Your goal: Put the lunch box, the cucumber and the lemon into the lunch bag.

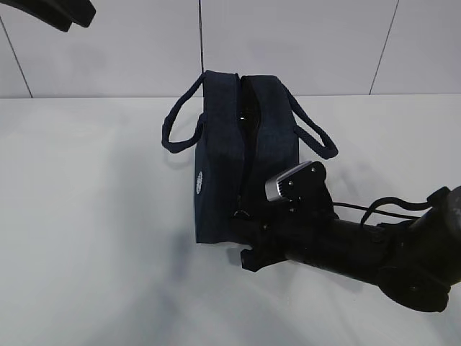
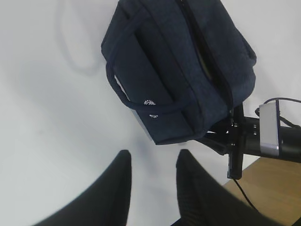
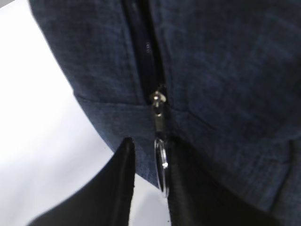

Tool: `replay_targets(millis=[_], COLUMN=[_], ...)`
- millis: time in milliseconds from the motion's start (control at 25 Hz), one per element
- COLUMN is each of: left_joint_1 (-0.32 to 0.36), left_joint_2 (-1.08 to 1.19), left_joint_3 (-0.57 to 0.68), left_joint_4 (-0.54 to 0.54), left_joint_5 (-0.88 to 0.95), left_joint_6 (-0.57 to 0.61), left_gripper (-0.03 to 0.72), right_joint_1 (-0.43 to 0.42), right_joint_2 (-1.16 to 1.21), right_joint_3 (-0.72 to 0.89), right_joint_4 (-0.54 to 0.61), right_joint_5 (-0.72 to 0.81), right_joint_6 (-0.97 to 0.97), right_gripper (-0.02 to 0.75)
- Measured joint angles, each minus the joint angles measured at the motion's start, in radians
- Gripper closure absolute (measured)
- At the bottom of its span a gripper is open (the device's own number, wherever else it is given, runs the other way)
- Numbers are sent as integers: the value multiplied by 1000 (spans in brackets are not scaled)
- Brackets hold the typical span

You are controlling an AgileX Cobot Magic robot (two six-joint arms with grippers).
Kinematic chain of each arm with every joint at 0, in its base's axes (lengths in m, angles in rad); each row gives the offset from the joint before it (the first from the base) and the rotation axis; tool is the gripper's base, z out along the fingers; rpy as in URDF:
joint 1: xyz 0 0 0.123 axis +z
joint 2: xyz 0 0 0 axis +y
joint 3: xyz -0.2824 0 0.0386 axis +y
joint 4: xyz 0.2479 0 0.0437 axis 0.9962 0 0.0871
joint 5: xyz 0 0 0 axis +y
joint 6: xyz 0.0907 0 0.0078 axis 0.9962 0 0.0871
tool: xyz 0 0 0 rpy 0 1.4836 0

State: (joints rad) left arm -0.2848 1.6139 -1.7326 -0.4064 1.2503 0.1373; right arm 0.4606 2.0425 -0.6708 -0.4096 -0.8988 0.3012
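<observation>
The dark navy lunch bag (image 1: 220, 166) stands on the white table, its handles hanging to both sides, and it also shows in the left wrist view (image 2: 178, 70). Its zipper slider sits at the near end, with the metal ring pull (image 3: 162, 165) hanging down. My right gripper (image 3: 150, 146) is at that end of the bag (image 3: 225, 70). Its jaws are apart, and the ring lies between them against the right finger. My left gripper (image 2: 155, 155) is open and empty, raised at the far left (image 1: 68, 14). The lunch box, cucumber and lemon are out of view.
The right arm (image 1: 374, 245) lies low across the table's front right. A tiled wall (image 1: 302, 43) stands behind the table. A wooden surface (image 2: 273, 188) shows past the table's edge in the left wrist view.
</observation>
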Motion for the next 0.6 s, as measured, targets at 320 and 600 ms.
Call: replay_targets(millis=[320, 600], left_joint_1=[0, 0], left_joint_2=[0, 0], left_joint_3=[0, 0], left_joint_4=[9, 25], left_joint_5=[0, 0], left_joint_6=[0, 0], left_gripper=[452, 452], right_joint_1=[0, 0], right_joint_2=[0, -47], right_joint_3=[0, 0], right_joint_4=[14, 12], right_joint_5=[4, 67], right_joint_6=[44, 53], right_gripper=[713, 731])
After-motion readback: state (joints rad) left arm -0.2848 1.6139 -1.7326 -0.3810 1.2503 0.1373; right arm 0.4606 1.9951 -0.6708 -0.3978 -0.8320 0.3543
